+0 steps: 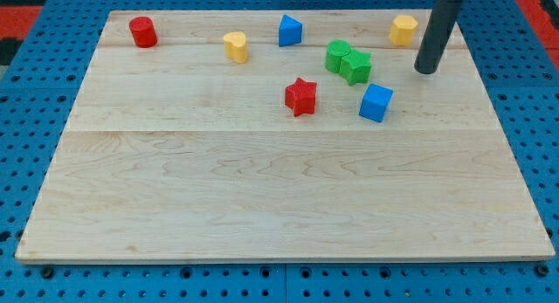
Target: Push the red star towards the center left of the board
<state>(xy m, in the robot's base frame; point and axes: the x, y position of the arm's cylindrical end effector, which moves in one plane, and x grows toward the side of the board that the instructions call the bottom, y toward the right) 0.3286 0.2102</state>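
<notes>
A pale wooden board [262, 189] lies on a blue pegboard counter [35, 277], seen from above and slightly from the front. Eight small blocks sit on its upper half, listed here from the view's left to the view's right.

A red cylinder [143, 31] stands near the board's top left corner. A yellow heart-shaped block [235, 46] follows, then a blue block [290, 30] with a pointed top, close to the top edge.

The red star [300, 96] sits a little right of the board's middle and above it. It lies flat, with one point toward 12 o'clock; a star has no clear long axis. The stretch of board at its 9 o'clock is bare wood.

At the star's 1 o'clock, two green blocks [348, 61] touch each other; their exact shapes are hard to tell. A blue cube [376, 103] sits at the star's 3 o'clock, near but apart. A yellow block [403, 30] lies near the top edge.

Count: two red, two yellow, two blue, two green.

The dark rod comes down from the view's top right, and my tip [426, 72] rests on the board at 3 o'clock from the green pair and 1 o'clock from the blue cube, apart from both. There is no pincer on this arm, so it has no open or closed state to tell.
</notes>
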